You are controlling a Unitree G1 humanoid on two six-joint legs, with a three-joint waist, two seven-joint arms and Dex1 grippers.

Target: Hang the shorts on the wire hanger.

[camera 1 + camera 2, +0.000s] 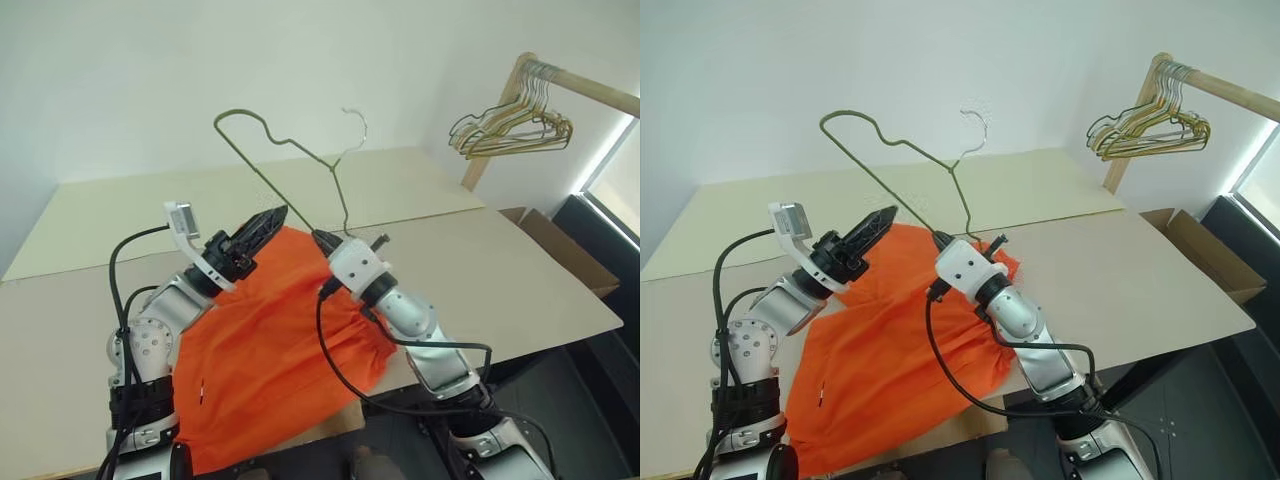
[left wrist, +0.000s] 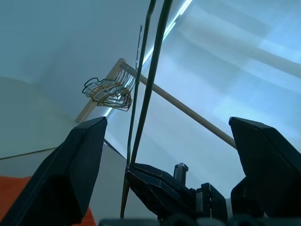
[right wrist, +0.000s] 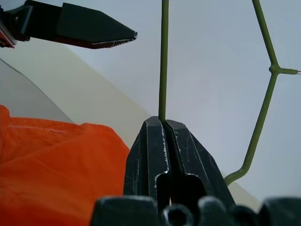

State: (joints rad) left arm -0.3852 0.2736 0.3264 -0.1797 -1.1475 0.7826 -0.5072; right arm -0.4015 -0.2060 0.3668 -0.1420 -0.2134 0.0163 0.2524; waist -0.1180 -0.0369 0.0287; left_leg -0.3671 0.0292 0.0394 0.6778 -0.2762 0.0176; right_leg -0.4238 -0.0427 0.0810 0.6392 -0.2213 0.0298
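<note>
- The shorts [image 1: 275, 360] lie on the table [image 1: 520, 270], at its near edge.
- The hanger [image 1: 290, 160] stands above the shorts.
- A rack [image 1: 590, 92] with bunched hangers [image 1: 510, 128] stands to the far right, a box [image 1: 560, 250] below it.

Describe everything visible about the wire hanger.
The wire hanger is one thin olive-green wire with wavy notched shoulders and a pale silvery hook at top. It is held up in the air, tilted, above the orange shorts. The right gripper is shut on its wire. The open left gripper is close beside it.
</note>
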